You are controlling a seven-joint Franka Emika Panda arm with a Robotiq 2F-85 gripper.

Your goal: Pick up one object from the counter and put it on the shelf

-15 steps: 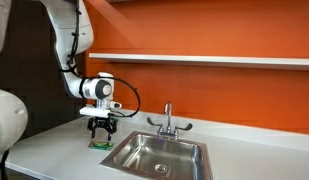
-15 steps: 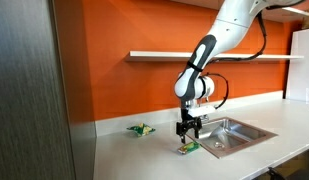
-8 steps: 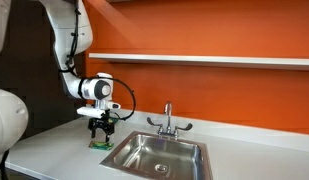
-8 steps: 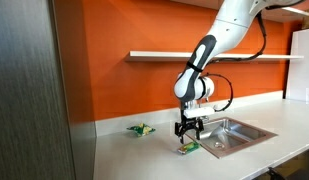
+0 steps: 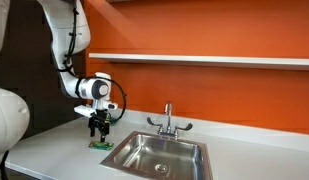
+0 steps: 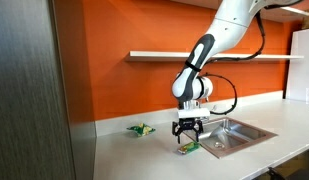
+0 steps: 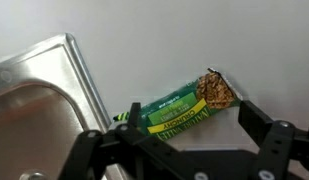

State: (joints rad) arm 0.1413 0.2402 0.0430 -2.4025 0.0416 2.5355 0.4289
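- Pincer (image 6: 186, 131) is spread wide and holds nothing. It hangs just above the packet (image 6: 187, 147), not touching it as far as both exterior views show.
- The packet lies flat on the bench (image 5: 54, 150), just beside the near corner of the sink (image 7: 44, 90). The shelf (image 5: 214, 60) is well above it on the orange wall, with nothing on the stretch in view.
- Grasp step, task early: nothing lifted yet.
- Risk 1: in the wrist view the packet's long axis runs roughly along the line between the two fingers. Close like that and you squeeze it end to end; I'd expect it to buckle or pop out. Rotate the wrist so the jaws cross the short side.
- Risk 2: it's thin and flat. Stop too high and the fingertips close over it; go too low and you jam them into the bench.
- Risk 3: the sink rim is right at the packet's dark-green end. A sideways nudge from a finger could tip it into the basin.
- The tap (image 5: 167, 118) sits under the shelf; lift high before you traverse so you clear it.
- Ignore the green-and-yellow item (image 6: 141, 129); it is well apart.
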